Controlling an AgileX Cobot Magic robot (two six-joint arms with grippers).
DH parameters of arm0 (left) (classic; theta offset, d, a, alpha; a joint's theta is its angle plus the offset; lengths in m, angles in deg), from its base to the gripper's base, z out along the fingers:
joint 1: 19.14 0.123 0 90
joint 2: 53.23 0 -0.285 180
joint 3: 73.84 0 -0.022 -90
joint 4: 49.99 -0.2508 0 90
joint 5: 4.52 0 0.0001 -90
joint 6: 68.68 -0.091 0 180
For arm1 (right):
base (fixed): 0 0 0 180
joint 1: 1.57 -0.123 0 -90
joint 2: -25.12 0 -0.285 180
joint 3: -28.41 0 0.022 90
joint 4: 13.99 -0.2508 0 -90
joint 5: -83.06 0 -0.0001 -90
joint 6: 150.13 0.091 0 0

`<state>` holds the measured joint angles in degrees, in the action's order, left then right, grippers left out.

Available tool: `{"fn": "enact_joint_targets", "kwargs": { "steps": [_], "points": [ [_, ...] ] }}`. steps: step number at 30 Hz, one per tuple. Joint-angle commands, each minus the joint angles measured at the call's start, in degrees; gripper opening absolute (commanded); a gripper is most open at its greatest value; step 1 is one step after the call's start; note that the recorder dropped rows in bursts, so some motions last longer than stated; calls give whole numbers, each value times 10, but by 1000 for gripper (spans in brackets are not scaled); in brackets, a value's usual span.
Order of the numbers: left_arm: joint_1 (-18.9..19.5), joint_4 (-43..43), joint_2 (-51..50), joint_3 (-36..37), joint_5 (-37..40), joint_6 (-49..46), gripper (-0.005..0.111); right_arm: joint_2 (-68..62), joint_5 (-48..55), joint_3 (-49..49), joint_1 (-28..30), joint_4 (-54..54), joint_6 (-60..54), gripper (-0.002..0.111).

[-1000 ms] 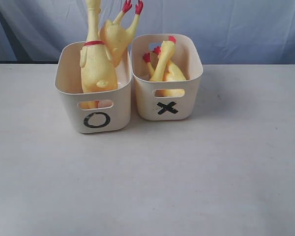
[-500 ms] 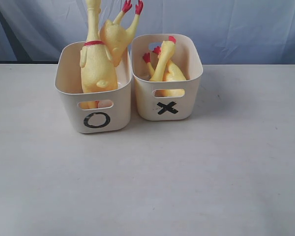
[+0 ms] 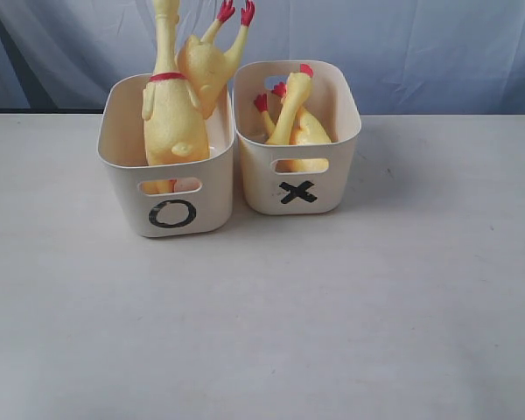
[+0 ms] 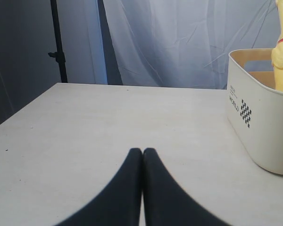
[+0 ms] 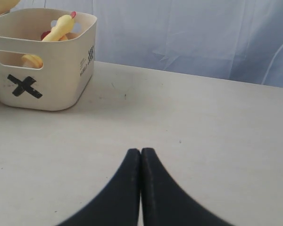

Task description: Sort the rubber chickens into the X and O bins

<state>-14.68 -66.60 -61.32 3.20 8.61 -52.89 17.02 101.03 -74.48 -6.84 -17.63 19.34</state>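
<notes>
My left tool (image 4: 142, 153) has its two black fingers pressed together with nothing between them, and it hangs low over bare bench (image 3: 350, 315) to the left of the bins. My right tool (image 5: 140, 153) is the same: its fingers are pressed tight together, it carries nothing, and it sits over the bench to the right of the bins.

The two cream bins stand at the far middle of the bench, close side by side. I cannot tell whether their rims touch. The O bin (image 3: 122, 206) is on the left and the X bin (image 3: 258, 188) is on the right, each with its black mark facing the near edge under an oval handle slot.

In the O bin stand the two larger chickens. The banded chicken (image 3: 173, 122) is upright at the near side, its long neck with the red band rising well above the rim. Behind it, the upturned chicken (image 3: 206, 66) leans to the right with its red feet in the air.

In the X bin, the smaller chickens (image 3: 299, 129) lie bundled together. One yellow neck with a red comb pokes just over the far rim, and red feet show beside it. A pale cloth backdrop (image 3: 437, 52) hangs behind the bench.
</notes>
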Motion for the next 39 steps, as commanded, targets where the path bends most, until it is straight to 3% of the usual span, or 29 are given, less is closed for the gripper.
{"fn": "enact_joint_targets", "kwargs": {
  "steps": [1, 39],
  "points": [
    [0, 3, 3, 2, -2, -1, 0, 3, -3, 1, 2, -3, 2, -1],
    [0, 1, 3, 2, -2, -1, 0, 3, -3, 1, -16, -3, 2, -1]
  ]
}}
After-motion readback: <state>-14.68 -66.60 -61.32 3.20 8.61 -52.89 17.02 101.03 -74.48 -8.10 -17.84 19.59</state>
